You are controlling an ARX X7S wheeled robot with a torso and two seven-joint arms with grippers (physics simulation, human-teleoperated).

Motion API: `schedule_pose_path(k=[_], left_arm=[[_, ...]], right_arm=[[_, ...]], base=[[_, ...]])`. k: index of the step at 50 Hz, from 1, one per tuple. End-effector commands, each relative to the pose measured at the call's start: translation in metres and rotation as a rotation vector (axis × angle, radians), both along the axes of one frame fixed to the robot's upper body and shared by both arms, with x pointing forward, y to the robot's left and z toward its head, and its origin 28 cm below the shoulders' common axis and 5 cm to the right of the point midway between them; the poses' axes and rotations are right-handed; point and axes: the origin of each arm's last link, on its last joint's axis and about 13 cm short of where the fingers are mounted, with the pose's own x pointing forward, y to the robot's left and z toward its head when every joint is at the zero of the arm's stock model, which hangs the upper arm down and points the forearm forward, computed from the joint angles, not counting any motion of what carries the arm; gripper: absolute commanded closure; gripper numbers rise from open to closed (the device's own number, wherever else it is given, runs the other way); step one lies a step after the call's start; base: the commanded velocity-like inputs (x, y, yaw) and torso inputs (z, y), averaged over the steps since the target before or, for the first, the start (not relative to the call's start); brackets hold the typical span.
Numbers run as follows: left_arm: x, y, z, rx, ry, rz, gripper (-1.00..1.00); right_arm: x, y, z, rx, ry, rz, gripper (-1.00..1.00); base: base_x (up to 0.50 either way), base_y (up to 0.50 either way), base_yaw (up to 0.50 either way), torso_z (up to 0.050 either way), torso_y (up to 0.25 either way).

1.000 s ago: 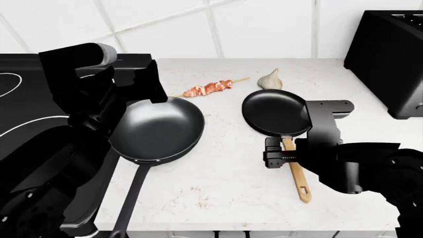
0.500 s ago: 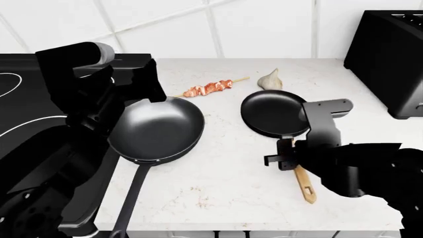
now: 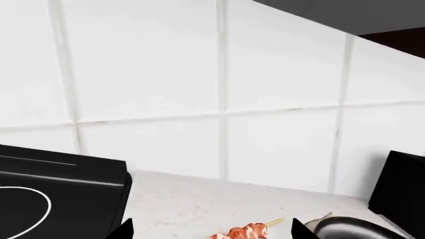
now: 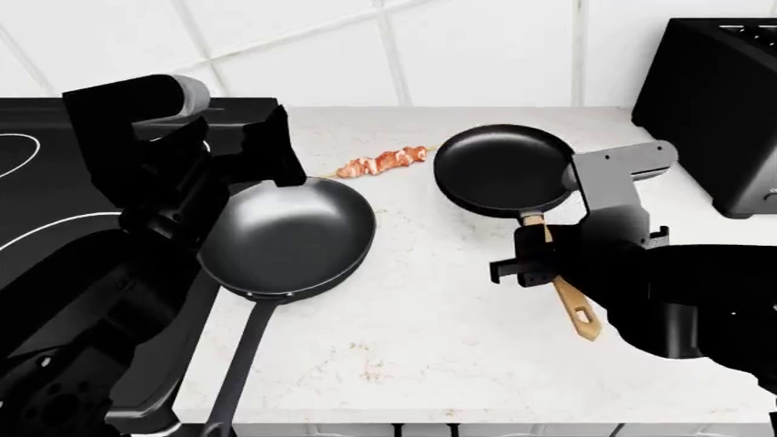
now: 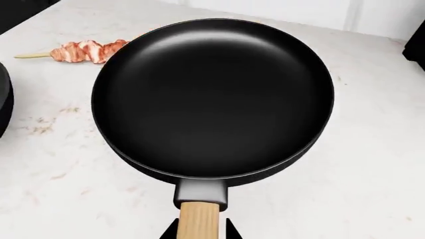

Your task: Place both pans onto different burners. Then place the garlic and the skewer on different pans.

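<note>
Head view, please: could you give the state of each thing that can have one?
Shallow pan: empty, handle gripped by right gripper.
Deep pan: empty, resting on counter.
Skewer: lying on counter.
Left gripper: jaws open, empty.
Garlic: not visible.

head overhead, wrists low, sharing skewer [image 4: 386, 162]

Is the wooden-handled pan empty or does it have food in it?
Empty: the wooden-handled pan shows only bare black inside; the skewer lies on the counter beside it.
</note>
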Motion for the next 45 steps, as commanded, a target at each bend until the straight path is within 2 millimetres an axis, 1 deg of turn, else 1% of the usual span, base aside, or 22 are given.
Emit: schedule_pose_path(k=[1, 14, 30, 33, 35, 39, 41, 43, 45], left_arm=[[-0.002, 0.000, 0.002, 0.001, -0.003, 0.000, -1.00], [-0.008, -0.001, 0.006, 0.004, -0.006, -0.011, -1.00], [-0.010, -0.001, 0.006, 0.022, -0.015, -0.047, -1.00], [-0.012, 0.001, 0.011, 0.013, -0.013, -0.061, -1.00], [-0.014, 0.001, 0.018, -0.003, 0.017, -0.076, -1.00], [-0.027, -0.003, 0.032, 0.020, 0.040, -0.142, -1.00], [-0.035, -0.004, 0.040, 0.048, 0.094, -0.169, -1.00], [-0.040, -0.004, 0.045, 0.113, 0.097, -0.177, -1.00], [-0.046, -0.005, 0.051, 0.149, 0.137, -0.183, -1.00]], right_arm=[[-0.004, -0.004, 0.024, -0.007, -0.170, -0.021, 1.00], [-0.016, -0.003, 0.034, -0.014, -0.238, -0.011, 1.00], [-0.030, -0.003, 0.050, -0.024, -0.318, -0.024, 1.00], [-0.033, -0.003, 0.053, -0.029, -0.329, -0.027, 1.00], [-0.035, -0.003, 0.056, -0.033, -0.335, -0.029, 1.00], [-0.036, -0.003, 0.058, -0.039, -0.340, -0.030, 1.00], [-0.036, -0.003, 0.059, -0.041, -0.339, -0.033, 1.00], [-0.036, -0.003, 0.060, -0.043, -0.340, -0.034, 1.00], [-0.036, -0.003, 0.060, -0.046, -0.341, -0.031, 1.00]], base=[[0.00, 0.00, 0.00, 0.000, 0.000], [0.00, 0.00, 0.00, 0.001, 0.002], [0.00, 0.00, 0.00, 0.000, 0.003], [0.00, 0.00, 0.00, 0.003, 0.000], [0.00, 0.00, 0.00, 0.000, 0.005], [0.00, 0.00, 0.00, 0.000, 0.002], [0.00, 0.00, 0.00, 0.000, 0.000], [0.00, 0.00, 0.00, 0.000, 0.005], [0.00, 0.00, 0.00, 0.005, 0.000]])
